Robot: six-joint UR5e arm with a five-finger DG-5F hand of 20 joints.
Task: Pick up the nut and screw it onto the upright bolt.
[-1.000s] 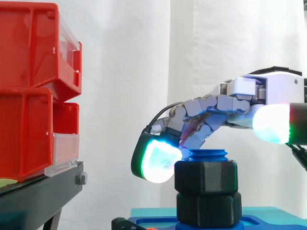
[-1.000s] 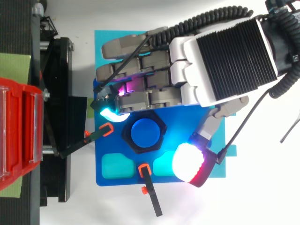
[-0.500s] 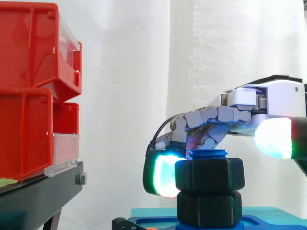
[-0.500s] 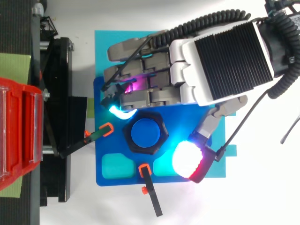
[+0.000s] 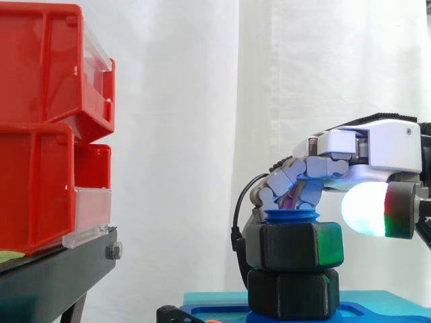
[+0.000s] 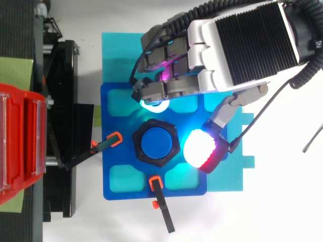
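The nut (image 5: 293,245) sits on the bolt (image 6: 159,143), between the curled fingers (image 6: 161,91) and the thumb pad (image 6: 199,148). Both are just beside it and clamp nothing — the hand (image 6: 242,45) probably must close inward.

We see a black nut (image 5: 294,246), a blue bolt (image 6: 159,143), a blue tray (image 6: 117,103) on a teal sheet (image 6: 121,55), red bins (image 5: 40,128), and a white hand (image 6: 242,45) with a black ribbed back.
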